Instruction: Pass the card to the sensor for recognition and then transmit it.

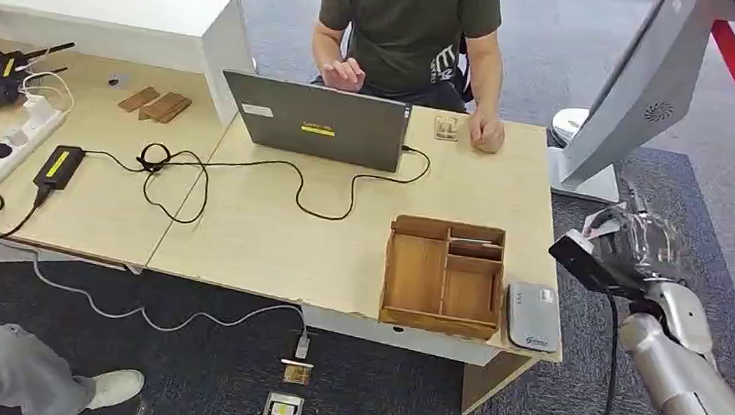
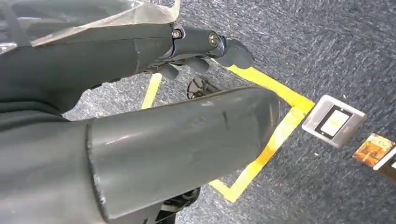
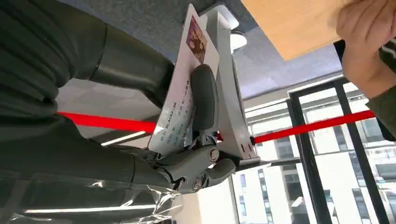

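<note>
Head view: the right hand (image 1: pixel 631 253) hangs off the table's (image 1: pixel 339 255) right edge, the sensor (image 1: pixel 533 317) lying at the near right corner. Left wrist view: left hand (image 2: pixel 205 46) curled, holding nothing. Right wrist view: fingers (image 3: pixel 204 98) pinch the card (image 3: pixel 180 109); scanning and handover likely remain.

Even, bright indoor light with soft shadows; window (image 3: pixel 327 140) glare, perhaps slight blur close up.

Glossy card (image 3: pixel 182 100) (perhaps plastic), wooden tray (image 1: pixel 443 274)
</note>
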`<state>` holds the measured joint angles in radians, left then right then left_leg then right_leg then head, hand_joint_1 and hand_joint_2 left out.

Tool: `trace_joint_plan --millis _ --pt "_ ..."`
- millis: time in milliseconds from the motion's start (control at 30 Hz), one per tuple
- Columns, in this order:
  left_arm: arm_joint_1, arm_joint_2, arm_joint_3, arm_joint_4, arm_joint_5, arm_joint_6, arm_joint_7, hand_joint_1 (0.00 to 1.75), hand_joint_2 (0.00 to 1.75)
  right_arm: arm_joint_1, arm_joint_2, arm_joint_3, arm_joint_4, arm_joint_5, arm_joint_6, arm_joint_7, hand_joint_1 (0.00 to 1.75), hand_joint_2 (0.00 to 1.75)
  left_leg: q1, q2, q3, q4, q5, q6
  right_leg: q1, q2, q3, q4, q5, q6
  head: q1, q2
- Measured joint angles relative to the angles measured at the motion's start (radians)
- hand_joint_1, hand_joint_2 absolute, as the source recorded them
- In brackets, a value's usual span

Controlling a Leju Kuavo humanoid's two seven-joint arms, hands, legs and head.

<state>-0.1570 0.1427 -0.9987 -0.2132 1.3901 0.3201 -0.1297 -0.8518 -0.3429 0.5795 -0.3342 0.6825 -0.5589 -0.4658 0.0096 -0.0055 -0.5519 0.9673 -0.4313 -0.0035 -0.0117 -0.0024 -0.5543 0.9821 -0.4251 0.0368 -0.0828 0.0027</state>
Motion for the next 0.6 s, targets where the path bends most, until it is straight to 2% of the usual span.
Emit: trace_joint_plan --millis 400,600 --pt "0.0 -0.003 0.004 0.002 0.01 0.015 0.011 0.0 0.0 0.049 -0.001 -0.014 0.0 0.002 -0.017 -0.029 1.75 1.75 0.0 0.0 0.0 0.0 0.0 0.0 0.0 0.0 0.0 0.0 0.0 0.0 0.0 0.0" --pt "-0.001 -0.004 0.004 0.002 0.005 0.034 0.046 0.0 0.0 0.055 -0.001 -0.014 0.0 0.003 -0.013 -0.029 1.75 1.75 0.0 0.0 0.0 0.0 0.0 0.0 0.0 0.0 0.0 0.0 0.0 0.0 0.0 0.0"
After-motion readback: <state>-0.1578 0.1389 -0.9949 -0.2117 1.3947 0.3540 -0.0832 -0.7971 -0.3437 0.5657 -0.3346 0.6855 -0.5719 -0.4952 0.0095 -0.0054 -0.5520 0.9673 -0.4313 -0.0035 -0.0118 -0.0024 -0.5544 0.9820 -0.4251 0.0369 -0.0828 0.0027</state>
